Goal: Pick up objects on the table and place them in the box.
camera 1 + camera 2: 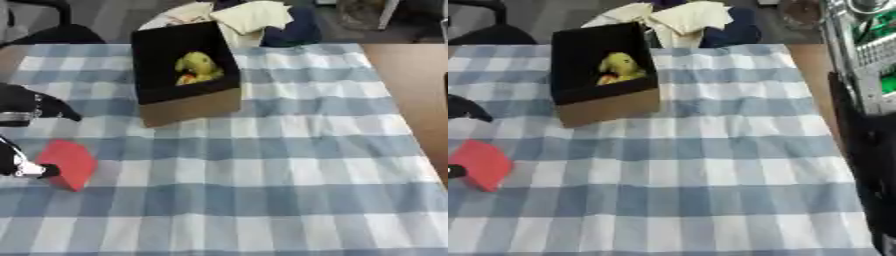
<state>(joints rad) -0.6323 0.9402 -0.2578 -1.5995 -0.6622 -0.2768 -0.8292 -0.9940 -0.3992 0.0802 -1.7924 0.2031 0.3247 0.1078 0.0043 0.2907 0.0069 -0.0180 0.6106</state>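
At the desk's left edge, left hand (pixel 19 162): dark fingers appeared wide open, only the lower one beside the near-left edge of the red object, though the hand was partly cut off.
Red object (pixel 70 163): flat, lying on the checked cloth (pixel 262 170), near-left of the box.
Box (pixel 188 107): open, upright, a yellow toy (pixel 198 67) already inside.
Advice: lift it clear of the cloth, carry it over the near wall, release above the toy.
Right hand: seen at the right edge.
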